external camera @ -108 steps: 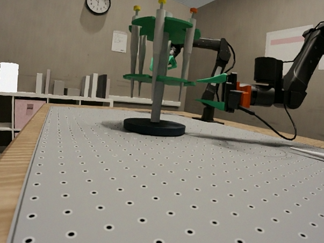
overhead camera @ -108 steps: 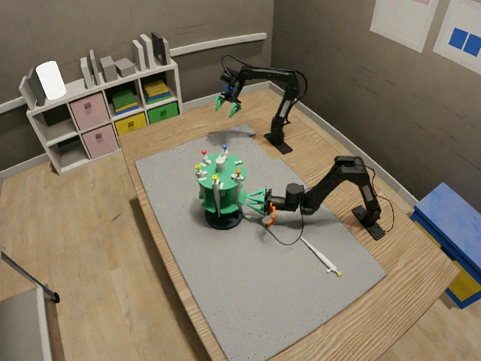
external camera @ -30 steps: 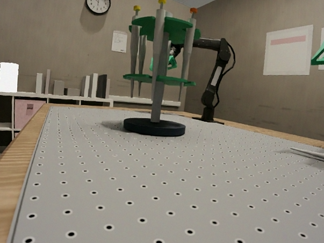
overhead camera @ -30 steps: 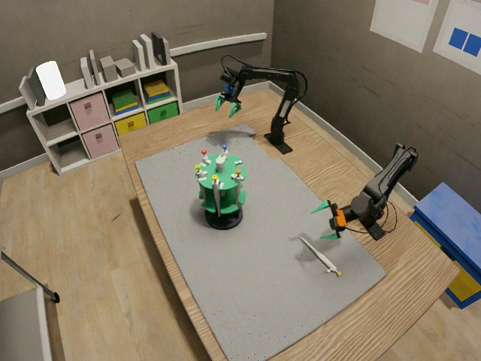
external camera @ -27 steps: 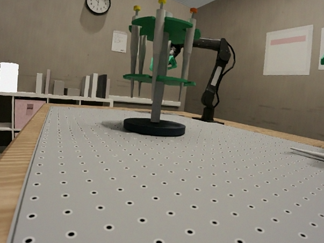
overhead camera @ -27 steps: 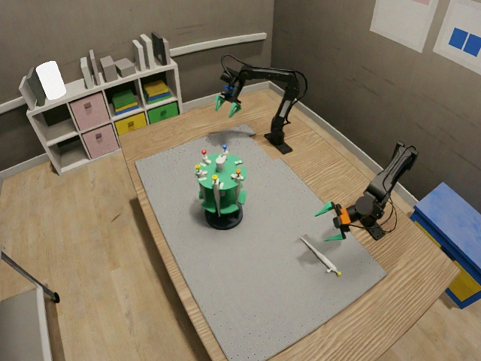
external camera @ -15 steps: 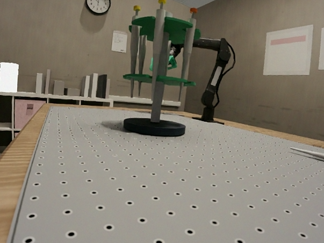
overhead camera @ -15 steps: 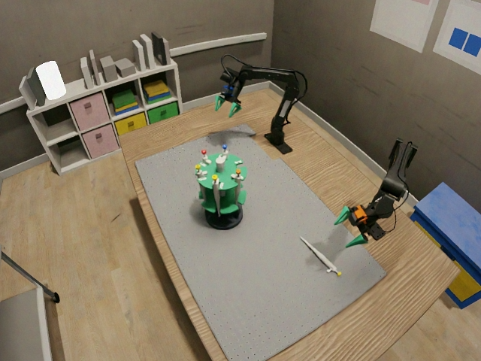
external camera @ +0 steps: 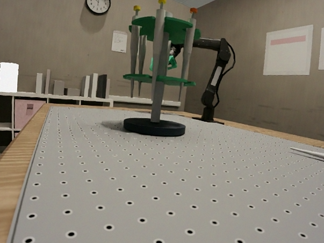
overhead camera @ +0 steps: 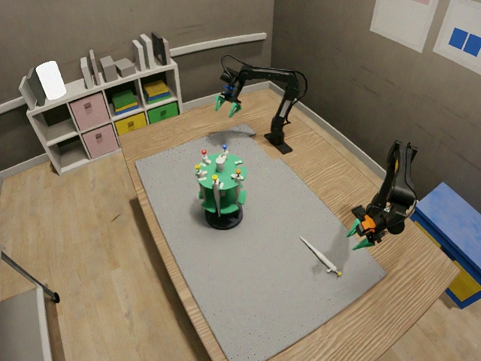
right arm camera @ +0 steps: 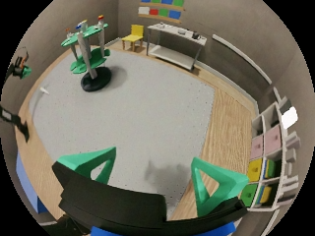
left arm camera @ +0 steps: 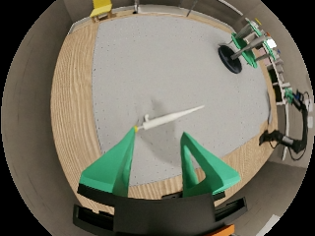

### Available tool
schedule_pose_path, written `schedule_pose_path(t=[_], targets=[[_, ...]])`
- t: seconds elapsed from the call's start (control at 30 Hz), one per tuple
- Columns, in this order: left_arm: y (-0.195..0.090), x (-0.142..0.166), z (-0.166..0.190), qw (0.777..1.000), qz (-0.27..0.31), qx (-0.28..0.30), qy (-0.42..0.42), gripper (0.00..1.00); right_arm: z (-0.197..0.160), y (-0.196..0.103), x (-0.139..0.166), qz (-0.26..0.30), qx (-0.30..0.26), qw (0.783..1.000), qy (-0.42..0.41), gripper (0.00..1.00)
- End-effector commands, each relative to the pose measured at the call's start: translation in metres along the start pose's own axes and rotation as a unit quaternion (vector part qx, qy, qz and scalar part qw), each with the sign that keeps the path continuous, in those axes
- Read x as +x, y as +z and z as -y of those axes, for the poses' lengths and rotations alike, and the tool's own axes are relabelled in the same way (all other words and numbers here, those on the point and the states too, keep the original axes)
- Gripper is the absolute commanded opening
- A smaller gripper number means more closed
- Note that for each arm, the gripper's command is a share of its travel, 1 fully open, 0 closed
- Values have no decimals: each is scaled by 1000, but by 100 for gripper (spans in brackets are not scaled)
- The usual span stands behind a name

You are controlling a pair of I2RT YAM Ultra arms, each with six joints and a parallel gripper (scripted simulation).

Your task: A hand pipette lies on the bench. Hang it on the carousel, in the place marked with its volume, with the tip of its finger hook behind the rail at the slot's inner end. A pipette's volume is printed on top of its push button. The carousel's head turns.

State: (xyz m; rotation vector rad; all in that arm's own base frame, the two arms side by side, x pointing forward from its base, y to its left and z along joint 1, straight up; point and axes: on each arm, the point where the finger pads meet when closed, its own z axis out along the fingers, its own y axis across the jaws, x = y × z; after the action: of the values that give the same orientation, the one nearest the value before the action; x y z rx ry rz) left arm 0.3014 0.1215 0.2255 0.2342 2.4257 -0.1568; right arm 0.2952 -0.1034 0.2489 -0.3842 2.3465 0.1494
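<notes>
Lying on the grey mat (overhead camera: 264,287) (external camera: 154,183) (left arm camera: 148,64) (right arm camera: 148,108), the pipette (overhead camera: 320,256) (external camera: 313,154) (left arm camera: 169,119) (right arm camera: 44,90) was off the carousel, its tapered tip pointing away from its yellow push button (overhead camera: 339,274) (left arm camera: 136,129). The small finger hook (overhead camera: 329,271) (left arm camera: 146,118) stuck out sideways near the button end. The volume on the button was too small to read.

The left claw (overhead camera: 350,242) (left arm camera: 158,134) (right arm camera: 31,72) hung above the mat's edge, near the pipette but apart from it. It was partly open, with nothing between its fingers.

Well apart from the pipette, the carousel (overhead camera: 224,221) (external camera: 157,103) (left arm camera: 228,61) (right arm camera: 97,81) stood upright on its round black base. Other pipettes hung around its green head, their buttons red, blue, orange and yellow.

Beyond the carousel, the right claw (overhead camera: 223,113) (external camera: 159,69) (left arm camera: 284,90) (right arm camera: 155,157) was raised, wide open and empty.

The mat lay on a wooden tabletop (overhead camera: 407,307) (external camera: 4,174) (left arm camera: 74,88) (right arm camera: 226,118). A blue-topped cabinet (overhead camera: 450,210) (right arm camera: 27,182) stood past its edge on the left arm's side, and a round clock (external camera: 98,2) hung on the wall.
</notes>
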Motion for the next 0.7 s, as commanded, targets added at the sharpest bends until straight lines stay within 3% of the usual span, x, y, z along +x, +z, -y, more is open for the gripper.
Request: schedule_pose_path(t=[0.0, 0.37, 0.67], targets=[[9, -6, 0, 999, -22, -10, -25, 54, 4, -1, -5, 11, -1, 1000, -4, 100], [65, 17, 28, 972, -189, -29, -139, 54, 4, -1, -5, 11, -1, 1000, -4, 100], [85, 27, 45, 936, -295, -76, -174, 54, 4, -1, -5, 11, -1, 1000, -4, 100]])
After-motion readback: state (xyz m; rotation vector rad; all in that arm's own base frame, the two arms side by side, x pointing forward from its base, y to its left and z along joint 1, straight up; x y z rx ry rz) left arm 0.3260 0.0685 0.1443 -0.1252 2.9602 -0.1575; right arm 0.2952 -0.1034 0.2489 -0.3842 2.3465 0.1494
